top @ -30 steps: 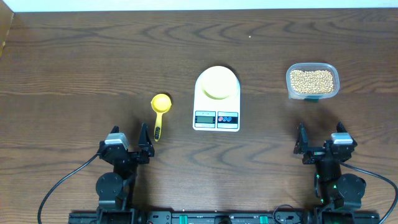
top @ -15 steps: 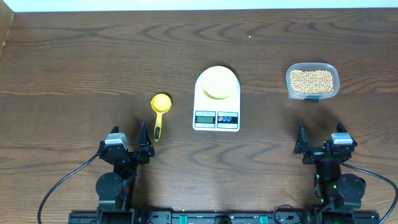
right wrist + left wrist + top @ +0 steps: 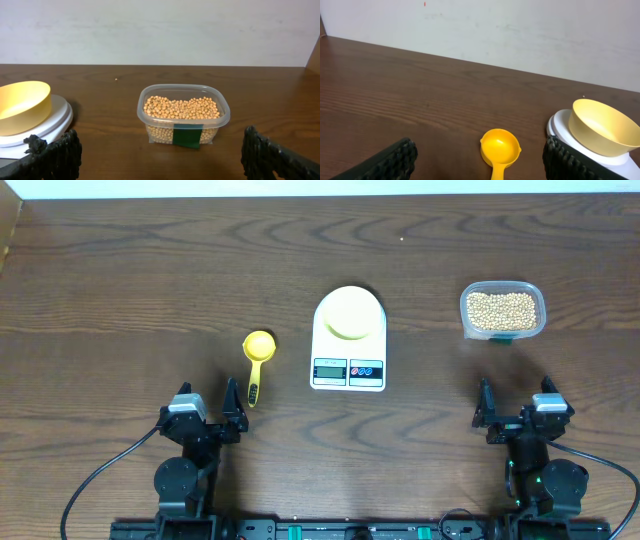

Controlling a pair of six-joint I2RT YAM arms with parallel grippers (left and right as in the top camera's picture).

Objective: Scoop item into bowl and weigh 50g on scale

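The white scale [image 3: 348,340] stands mid-table with its display toward me. The pale yellow bowl [image 3: 351,314] sits empty on it; it also shows in the left wrist view [image 3: 600,127] and the right wrist view [image 3: 22,106]. The tan beans [image 3: 502,310] fill a clear plastic tub [image 3: 503,330] at the right, also in the right wrist view [image 3: 181,107]. My left gripper [image 3: 209,412] is open and empty near the front edge, just in front of the yellow scoop [image 3: 257,358], which shows in the left wrist view [image 3: 500,150]. My right gripper [image 3: 515,412] is open and empty, in front of the tub.
The brown wooden table [image 3: 120,290] spreads around all items. A pale wall [image 3: 160,30] lies beyond its far edge. The tub carries a green label [image 3: 187,135] on its near side.
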